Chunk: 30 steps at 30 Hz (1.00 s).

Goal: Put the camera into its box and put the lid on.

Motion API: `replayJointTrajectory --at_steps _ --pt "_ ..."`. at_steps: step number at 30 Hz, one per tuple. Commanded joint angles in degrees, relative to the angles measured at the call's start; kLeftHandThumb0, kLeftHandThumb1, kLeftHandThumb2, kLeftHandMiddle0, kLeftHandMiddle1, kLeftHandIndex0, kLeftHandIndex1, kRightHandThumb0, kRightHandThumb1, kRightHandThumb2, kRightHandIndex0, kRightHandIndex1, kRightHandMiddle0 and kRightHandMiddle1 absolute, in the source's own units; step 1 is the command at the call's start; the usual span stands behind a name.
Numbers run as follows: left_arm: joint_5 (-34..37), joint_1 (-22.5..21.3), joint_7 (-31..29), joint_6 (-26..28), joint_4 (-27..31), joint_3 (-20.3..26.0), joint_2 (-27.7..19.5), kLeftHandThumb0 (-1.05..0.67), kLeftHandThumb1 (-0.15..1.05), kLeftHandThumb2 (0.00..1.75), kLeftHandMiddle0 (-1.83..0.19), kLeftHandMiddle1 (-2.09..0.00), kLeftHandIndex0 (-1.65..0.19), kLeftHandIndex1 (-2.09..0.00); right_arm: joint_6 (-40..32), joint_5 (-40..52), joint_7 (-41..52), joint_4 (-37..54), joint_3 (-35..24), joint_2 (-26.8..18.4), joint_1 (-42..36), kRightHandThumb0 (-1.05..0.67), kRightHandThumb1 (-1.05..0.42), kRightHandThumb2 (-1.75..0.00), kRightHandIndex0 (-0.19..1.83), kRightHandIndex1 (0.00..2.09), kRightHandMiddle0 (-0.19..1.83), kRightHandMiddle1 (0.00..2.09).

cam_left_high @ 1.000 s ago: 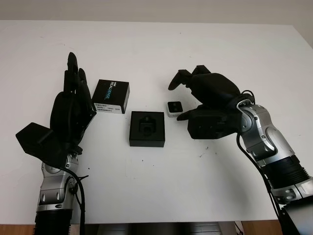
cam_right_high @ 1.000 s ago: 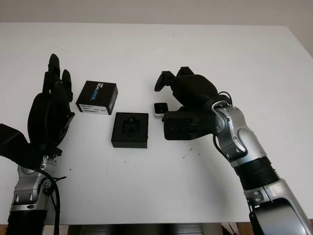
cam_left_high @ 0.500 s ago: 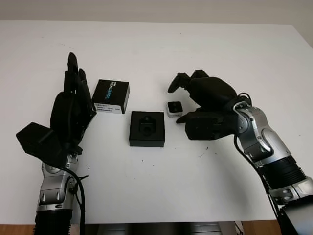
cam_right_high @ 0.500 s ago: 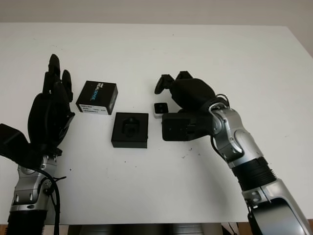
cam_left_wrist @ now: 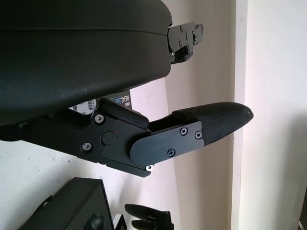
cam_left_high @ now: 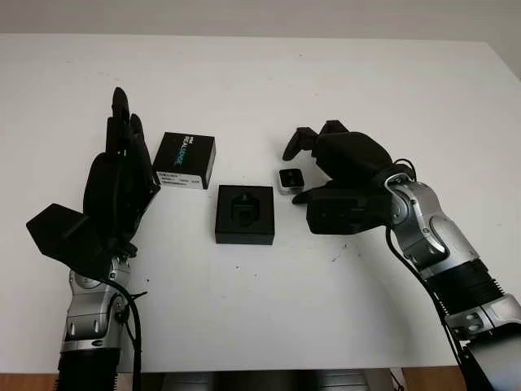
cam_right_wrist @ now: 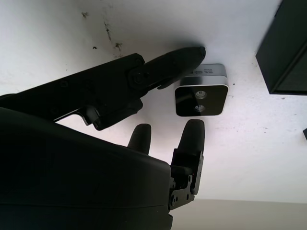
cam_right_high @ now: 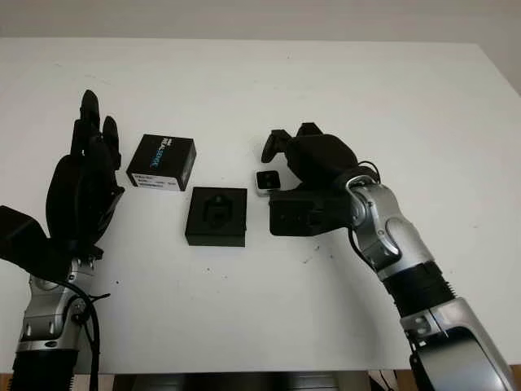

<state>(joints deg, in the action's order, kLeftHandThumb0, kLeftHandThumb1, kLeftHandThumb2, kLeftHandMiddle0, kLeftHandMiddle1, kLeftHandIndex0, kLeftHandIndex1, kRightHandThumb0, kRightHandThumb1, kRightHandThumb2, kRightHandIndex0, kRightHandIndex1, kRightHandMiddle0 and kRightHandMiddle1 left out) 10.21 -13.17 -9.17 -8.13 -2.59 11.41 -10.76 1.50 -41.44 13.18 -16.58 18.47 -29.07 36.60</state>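
The small white square camera with a black front face (cam_left_high: 289,179) lies on the white table (cam_left_high: 326,90), just beside the right edge of the open black box with a moulded recess (cam_left_high: 245,214) and apart from it. The black lid with printed lettering and a white label (cam_left_high: 185,160) lies farther left, near the box's far left corner. The right hand (cam_left_high: 338,175) is the nearer by a clear margin: it sits directly right of the camera, the thumb (cam_right_wrist: 177,60) reaching along one side of the body and the two fingers (cam_right_wrist: 192,136) standing off the opposite side. The fingers bracket the camera with gaps showing; contact cannot be confirmed, and the hand holds nothing, its span wide. The camera's body is nearly square, slightly longer across than deep in the wrist view, its black face with two lenses turned upward and toward the palm. The coming closure would therefore act across its shorter dimension, and the carry to the box runs leftward. The left hand (cam_left_high: 120,183) is open and upright, parked left of the lid, holding nothing. Judged stage: pre-grasp on the camera; box not yet filled, lid off.
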Motion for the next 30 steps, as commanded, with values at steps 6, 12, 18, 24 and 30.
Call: replayJointTrajectory --at_steps 6,12,18,24,30 --pt "0.02 0.12 -0.3 -0.41 0.55 -0.05 -0.25 -0.76 1.05 0.73 0.19 0.0 0.19 0.0 1.74 1.04 -0.37 -2.29 0.14 0.15 0.89 -0.48 -0.93 -0.06 -0.07 1.66 0.08 1.39" --pt "-0.28 0.13 -0.03 0.01 0.6 -0.08 -0.25 -0.77 1.05 0.73 0.19 0.0 0.19 0.0 2.75 1.59 0.33 -2.7 0.04 -0.01 1.06 -0.46 -0.96 -0.06 -0.03 1.62 0.07 1.53" --pt "-0.29 0.29 0.16 0.19 0.86 -0.06 -0.27 -0.77 1.05 0.73 0.19 0.0 0.19 0.0 3.55 2.71 -0.82 -3.74 -0.12 0.22 1.08 -0.39 -0.98 -0.06 0.09 1.86 0.14 1.71" --pt "-0.34 0.41 0.32 0.44 1.12 -0.16 -0.17 -0.76 1.05 0.73 0.19 0.0 0.19 0.0 4.71 1.5 -4.26 -4.41 0.24 0.08 1.05 -0.34 -0.99 -0.05 -0.08 1.67 0.26 1.7" --pt "-0.19 0.44 0.14 0.26 0.98 -0.15 -0.13 -0.76 1.05 0.74 0.19 0.0 0.19 0.0 5.18 2.83 -6.31 -4.42 -0.7 0.46 0.7 -0.35 -0.98 -0.05 0.24 0.51 0.26 1.7"
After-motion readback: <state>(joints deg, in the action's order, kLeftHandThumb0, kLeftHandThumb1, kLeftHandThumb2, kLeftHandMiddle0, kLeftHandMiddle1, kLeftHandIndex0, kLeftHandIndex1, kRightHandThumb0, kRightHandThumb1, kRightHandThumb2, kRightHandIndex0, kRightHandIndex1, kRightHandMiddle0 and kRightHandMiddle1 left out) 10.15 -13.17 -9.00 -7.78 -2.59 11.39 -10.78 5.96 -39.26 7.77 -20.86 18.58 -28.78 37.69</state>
